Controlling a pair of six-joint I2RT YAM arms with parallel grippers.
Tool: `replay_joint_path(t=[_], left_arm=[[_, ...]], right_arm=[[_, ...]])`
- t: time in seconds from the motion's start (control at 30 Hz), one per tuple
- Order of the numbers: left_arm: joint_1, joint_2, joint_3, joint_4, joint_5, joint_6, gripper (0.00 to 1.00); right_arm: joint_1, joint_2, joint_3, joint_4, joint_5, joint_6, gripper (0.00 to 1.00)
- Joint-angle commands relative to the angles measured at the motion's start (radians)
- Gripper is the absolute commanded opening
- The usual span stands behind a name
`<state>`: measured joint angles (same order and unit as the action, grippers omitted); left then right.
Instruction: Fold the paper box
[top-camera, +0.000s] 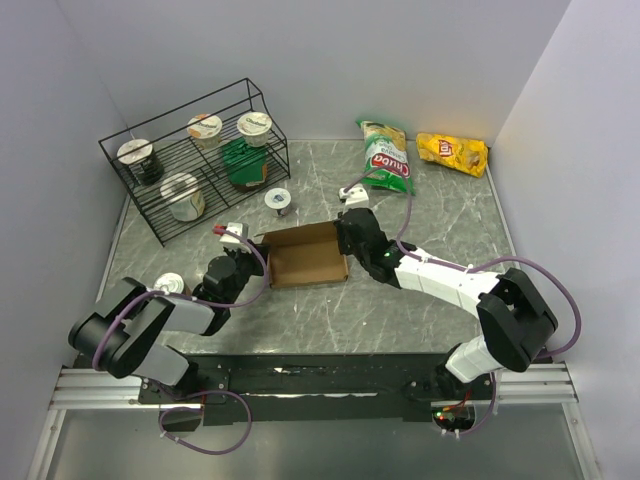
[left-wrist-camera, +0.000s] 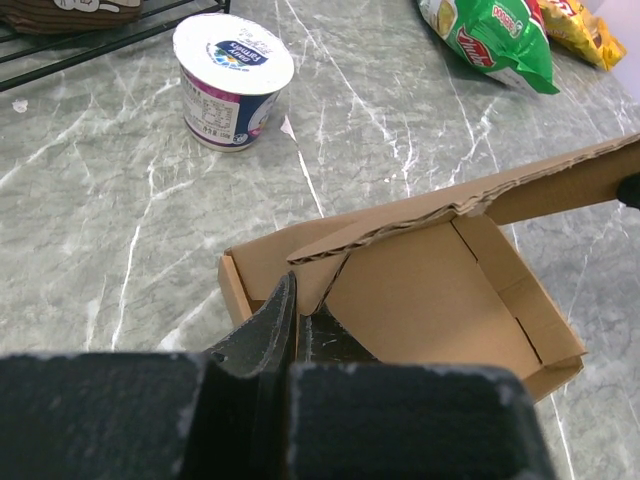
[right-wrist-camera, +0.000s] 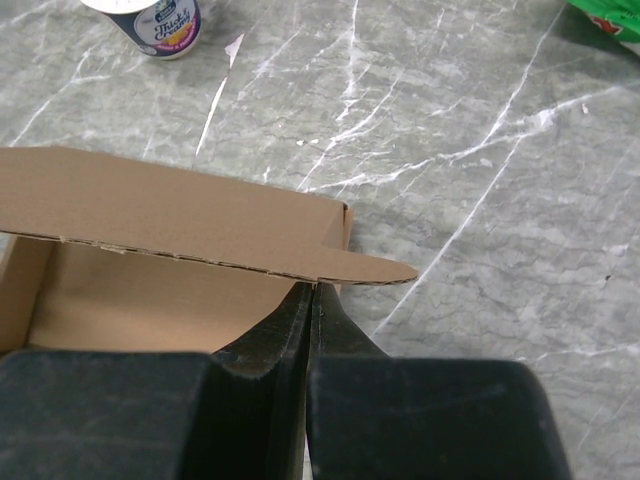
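Observation:
The paper box (top-camera: 310, 262) is brown cardboard and lies partly folded mid-table, with its walls up and its bottom showing. My left gripper (top-camera: 256, 262) is at its left wall. In the left wrist view the left gripper (left-wrist-camera: 297, 305) is shut, with a thin strip of the paper box (left-wrist-camera: 430, 290) between the fingers. The right gripper (top-camera: 350, 245) is at the right side. In the right wrist view the right gripper (right-wrist-camera: 313, 288) is shut, its tips against the edge of the raised flap of the paper box (right-wrist-camera: 150, 210), beside a rounded tab.
A black wire rack (top-camera: 190, 170) with several cups stands at the back left. A yogurt cup (top-camera: 278, 200) sits just behind the box. A green chip bag (top-camera: 385, 155) and a yellow one (top-camera: 452, 152) lie at the back right. Another cup (top-camera: 170, 284) is by the left arm.

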<state>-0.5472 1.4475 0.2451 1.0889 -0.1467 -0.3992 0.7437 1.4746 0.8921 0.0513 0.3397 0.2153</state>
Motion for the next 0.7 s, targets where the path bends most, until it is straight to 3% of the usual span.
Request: replay_joint_path(t=[0.0,0.47,0.67], left_arm=[[-0.063,0.033,-0.010,-0.064,0.165,-0.085,0.01],[-0.076,0.037,-0.012,-0.057,0.150,-0.095,0.01],[-0.076,0.040,-0.018,-0.058,0.150,-0.107,0.01]], right_arm=[[0.051,0.009,0.004,0.031,-0.159,0.097,0.00],[0.077,0.012,0.011,0.028,-0.140,0.164,0.00],[0.109,0.013,-0.062,0.064,-0.088,0.125,0.00]])
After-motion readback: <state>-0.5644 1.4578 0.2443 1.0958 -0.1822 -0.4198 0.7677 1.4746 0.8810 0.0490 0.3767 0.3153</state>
